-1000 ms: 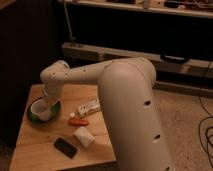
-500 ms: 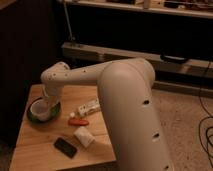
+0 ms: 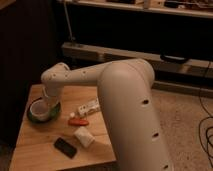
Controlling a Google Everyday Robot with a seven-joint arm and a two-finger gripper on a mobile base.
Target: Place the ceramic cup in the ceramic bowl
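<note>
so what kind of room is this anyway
Probably a lab or office: a speckled floor, cables on it, and a long dark shelf unit. The claw is at the ceramic cup over the ceramic bowl on a wooden table.

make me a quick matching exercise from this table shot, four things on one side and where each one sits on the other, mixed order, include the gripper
Things:
1. ceramic cup
2. black flat object
3. orange object
4. gripper

Places:
A. near the table's front edge
B. mid-table, right of the ceramic bowl
C. inside the green bowl
D. at the cup's right rim, under the arm's end

Pairs: 1-C, 2-A, 3-B, 4-D
</note>
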